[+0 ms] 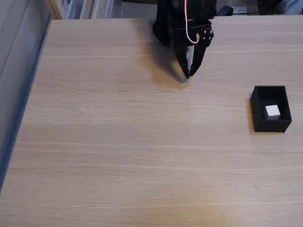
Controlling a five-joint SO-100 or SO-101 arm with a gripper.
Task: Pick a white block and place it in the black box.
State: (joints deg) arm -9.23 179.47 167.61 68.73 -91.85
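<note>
In the fixed view the black box stands on the right side of the wooden table. The white block lies inside it, on its floor. My black gripper hangs at the far middle of the table, well to the left of the box, pointing down. Its fingertips meet with nothing between them.
The wooden table spreads wide in front of and to the left of the arm. Its left edge runs along a blue strip by a grey wall. Cluttered items sit behind the far edge.
</note>
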